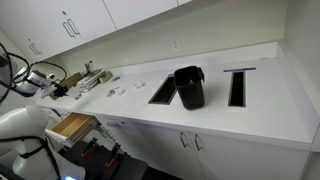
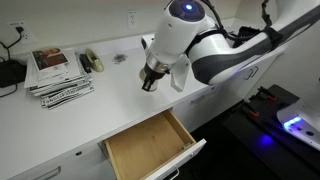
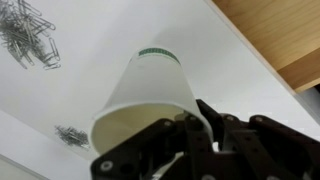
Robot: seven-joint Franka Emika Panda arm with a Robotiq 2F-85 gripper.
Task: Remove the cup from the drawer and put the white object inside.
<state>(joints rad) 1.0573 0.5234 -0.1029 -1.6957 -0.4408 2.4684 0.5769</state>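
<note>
Counter (image 2: 100,105) white; drawer (image 2: 150,148) under its front edge stands pulled open. Arm (image 2: 225,50) reaches over the counter, gripper (image 3: 186,120) clamped on the rim of the cup (image 3: 145,90). Cup is out of the drawer, over the counter, green-banded base pointing away from gripper, paper clips (image 3: 25,35) nearby.

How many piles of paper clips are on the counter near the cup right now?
2. The large pile lies top left in the wrist view, the small pile lower left beside the cup. More may hide behind the cup.
</note>
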